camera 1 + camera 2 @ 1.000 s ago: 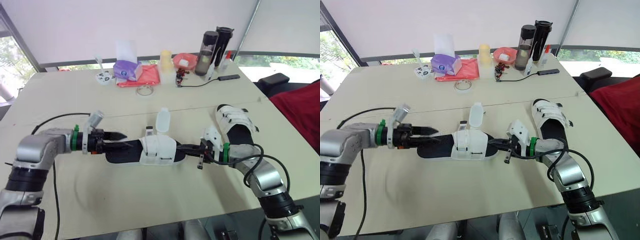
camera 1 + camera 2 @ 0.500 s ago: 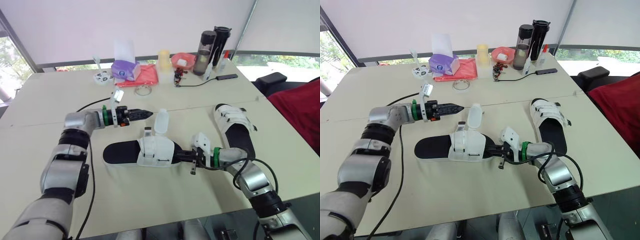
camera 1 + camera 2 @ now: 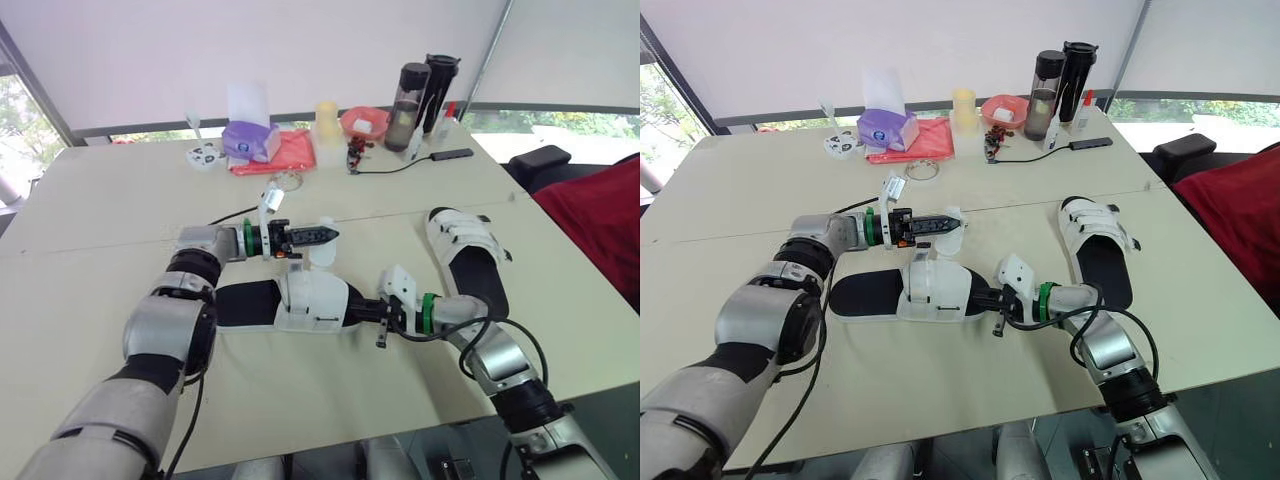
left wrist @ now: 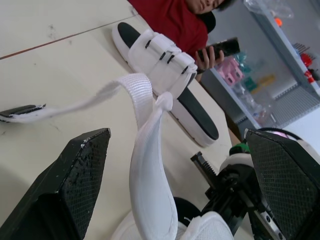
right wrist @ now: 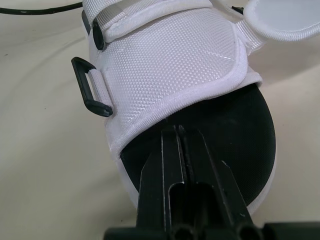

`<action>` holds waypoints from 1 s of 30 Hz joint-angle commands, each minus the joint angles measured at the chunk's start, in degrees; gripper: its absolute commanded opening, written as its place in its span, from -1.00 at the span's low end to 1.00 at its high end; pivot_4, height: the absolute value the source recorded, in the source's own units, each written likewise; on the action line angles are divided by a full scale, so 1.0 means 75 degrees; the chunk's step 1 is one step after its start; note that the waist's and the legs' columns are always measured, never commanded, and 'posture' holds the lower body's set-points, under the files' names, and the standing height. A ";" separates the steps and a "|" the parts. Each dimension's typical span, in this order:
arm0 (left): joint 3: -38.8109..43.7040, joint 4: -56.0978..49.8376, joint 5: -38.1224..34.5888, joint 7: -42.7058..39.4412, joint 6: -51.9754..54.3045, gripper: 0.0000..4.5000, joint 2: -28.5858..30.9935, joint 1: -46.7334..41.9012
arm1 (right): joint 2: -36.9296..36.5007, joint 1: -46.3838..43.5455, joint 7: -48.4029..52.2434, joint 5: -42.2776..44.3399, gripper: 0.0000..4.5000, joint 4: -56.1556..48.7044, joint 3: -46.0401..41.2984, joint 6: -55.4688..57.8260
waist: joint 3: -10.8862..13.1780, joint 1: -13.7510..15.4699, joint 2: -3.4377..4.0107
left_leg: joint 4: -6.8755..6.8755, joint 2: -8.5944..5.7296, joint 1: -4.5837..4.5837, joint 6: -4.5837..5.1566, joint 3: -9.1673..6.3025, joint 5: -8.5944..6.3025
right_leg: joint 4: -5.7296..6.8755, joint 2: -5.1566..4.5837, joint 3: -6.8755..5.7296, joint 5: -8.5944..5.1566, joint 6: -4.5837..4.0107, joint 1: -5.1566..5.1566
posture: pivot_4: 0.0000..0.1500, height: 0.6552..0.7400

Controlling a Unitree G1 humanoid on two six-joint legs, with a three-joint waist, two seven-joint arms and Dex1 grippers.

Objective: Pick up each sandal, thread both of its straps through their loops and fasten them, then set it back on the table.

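Note:
A white sandal [image 3: 300, 300] with a black insole lies flat on the table's near half. Its loose strap [image 4: 150, 170] stands up from the far side. My left gripper [image 3: 328, 236] is level with that strap and open, one finger on each side of the strap [image 3: 322, 252]. My right gripper [image 3: 362, 309] is shut, its tips resting on the insole [image 5: 235, 145] at the sandal's right end. A black loop [image 5: 90, 87] sticks out from the upper. The second sandal [image 3: 465, 250] lies to the right with its straps across it.
Along the far edge stand a purple tissue box [image 3: 250, 140], a red cloth [image 3: 292, 152], a red bowl [image 3: 365, 122] and two dark bottles [image 3: 420, 92]. A tape roll [image 3: 288, 181] and a black cable [image 3: 400, 165] lie nearer. A person in red holds a phone [image 4: 220, 47].
My left arm has swung from the sandal's left end, away across the table and then right, up to the raised strap. The right gripper has stayed at the sandal's right end.

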 commanded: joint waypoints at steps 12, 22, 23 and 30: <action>0.1935 0.0610 -0.0445 0.1696 -0.0383 0.98 -0.0377 -0.0714 | 0.0221 -0.0093 -0.0200 -0.0276 -1.00 0.0339 0.0103 -0.0228 | 0.0000 -0.0010 0.0000 | 0.0015 -0.0002 0.0001 0.0000 -0.0001 -0.0001 | 0.0001 0.0001 0.0000 0.0008 0.0013 0.0008 | 1.00 1.00; 0.1838 0.0533 -0.0127 0.1328 -0.0441 -0.72 -0.0360 -0.0724 | 0.0303 -0.0067 -0.0268 -0.0359 -1.00 0.0431 0.0086 -0.0353 | 0.0000 -0.0014 0.0000 | 0.0016 -0.0002 0.0002 0.0000 0.0000 -0.0001 | 0.0002 0.0002 0.0001 0.0009 0.0013 0.0010 | 1.00 1.00; 0.1839 0.0529 -0.0109 0.1313 -0.0450 -0.93 -0.0357 -0.0732 | 0.0309 -0.0058 -0.0271 -0.0359 -1.00 0.0434 0.0086 -0.0365 | 0.0000 -0.0015 0.0000 | 0.0016 -0.0002 0.0002 0.0000 0.0000 0.0000 | 0.0002 0.0002 0.0001 0.0009 0.0013 0.0010 | 1.00 1.00; 0.1260 -0.0072 0.0398 0.0329 -0.1441 -0.97 -0.0396 -0.0542 | 0.0261 0.0081 -0.0234 -0.0373 -1.00 0.0454 0.0088 -0.0467 | 0.0000 -0.0013 0.0000 | 0.0016 -0.0002 0.0002 0.0000 0.0001 0.0000 | 0.0002 0.0003 0.0001 0.0009 0.0013 0.0010 | 1.00 1.00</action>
